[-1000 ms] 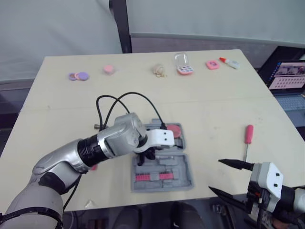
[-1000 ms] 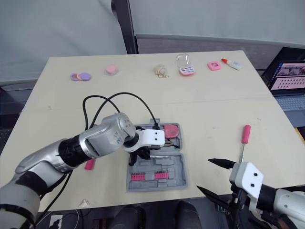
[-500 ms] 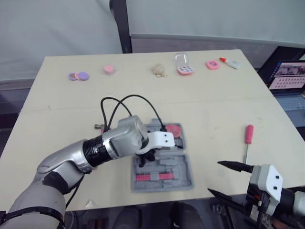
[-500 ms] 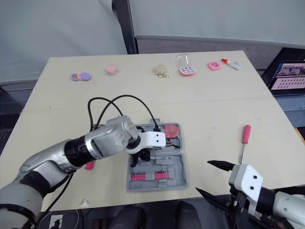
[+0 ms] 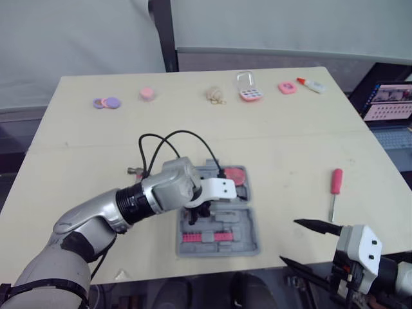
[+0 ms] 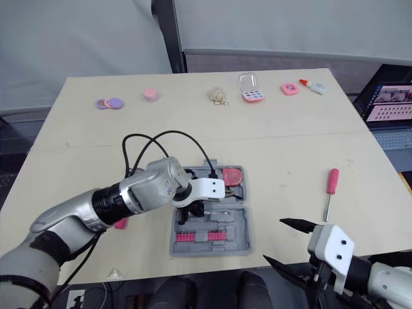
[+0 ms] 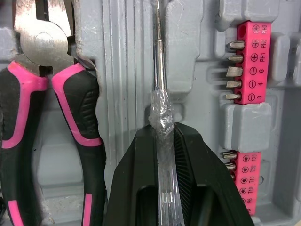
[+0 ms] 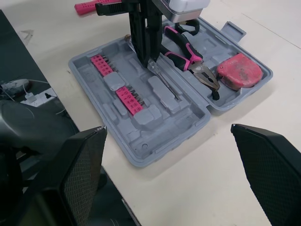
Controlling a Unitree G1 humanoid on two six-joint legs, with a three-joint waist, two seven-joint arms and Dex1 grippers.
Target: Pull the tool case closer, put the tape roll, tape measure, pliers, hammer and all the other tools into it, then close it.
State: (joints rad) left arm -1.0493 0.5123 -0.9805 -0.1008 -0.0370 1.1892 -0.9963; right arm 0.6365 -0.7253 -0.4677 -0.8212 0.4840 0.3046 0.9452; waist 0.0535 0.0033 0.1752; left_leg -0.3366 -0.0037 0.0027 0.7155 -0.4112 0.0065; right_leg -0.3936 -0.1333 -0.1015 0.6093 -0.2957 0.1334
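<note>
Nearest the robot, at about four o'clock from the case, the right gripper [image 5: 290, 240] hangs off the table [image 5: 290, 148] edge, fingers spread wide and empty. The tool case [image 5: 250, 225] lies open close to the near edge, so I judge the pull done. Contents counted: one pliers [image 8: 190, 56] seated in the lid half, one red tape measure [image 8: 242, 70] at the lid's three o'clock end, and two pink bit strips [image 8: 129, 99] in the near half. The left gripper [image 7: 162, 134] stands over the middle of the case, its fingers clamped on the handle of one clear-handled screwdriver [image 7: 160, 89], whose shaft lies along a moulded groove. I judge it placed but not yet released. Outstanding on the table are one pink-handled screwdriver [image 5: 335, 183] at three o'clock, well apart from the case, and one pink piece [image 6: 120, 223] at nine o'clock, partly hidden under the left arm. Whether that piece is the hammer cannot be told. Along the far edge, from eleven to one o'clock, lie seven small items [image 5: 215, 95], several of them round. The tape roll is probably among them but is not confirmed. One laptop [image 5: 389, 103] sits beyond the table at two o'clock. The lid is still open, so closing remains.
</note>
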